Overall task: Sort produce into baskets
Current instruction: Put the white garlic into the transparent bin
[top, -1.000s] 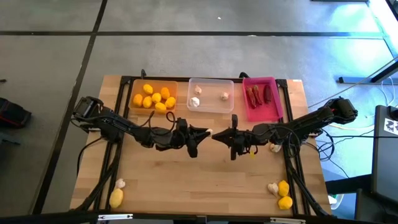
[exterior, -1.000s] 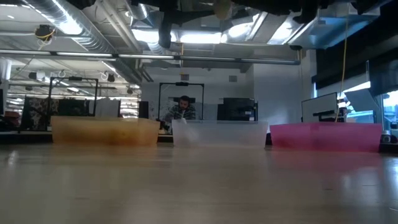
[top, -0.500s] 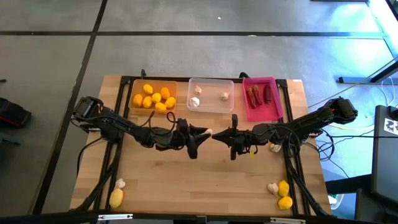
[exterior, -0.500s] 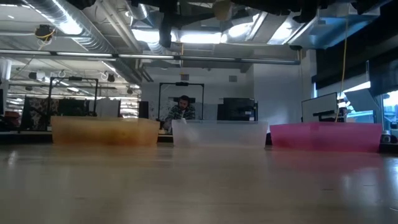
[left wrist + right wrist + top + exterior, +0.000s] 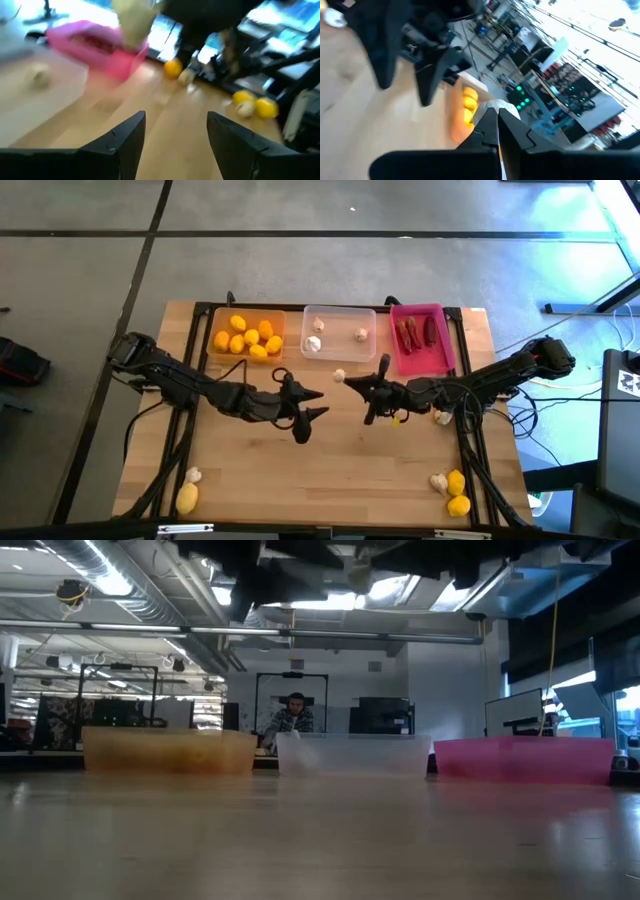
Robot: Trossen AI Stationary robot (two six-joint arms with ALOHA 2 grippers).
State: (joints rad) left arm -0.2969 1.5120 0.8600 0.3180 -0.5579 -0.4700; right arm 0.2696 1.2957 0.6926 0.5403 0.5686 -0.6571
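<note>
Right gripper pinches a garlic bulb, it seems, with the clear tray just beyond its tip and nearer than the left gripper, now spread and empty.

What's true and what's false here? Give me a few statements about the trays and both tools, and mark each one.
1. The right tool is shut on a garlic bulb. True.
2. The left tool holds a lemon. False: it is open and empty.
3. The pink tray holds lemons. False: it holds chilies; the lemons are in the orange tray.
4. The clear tray holds garlic bulbs. True.
</note>
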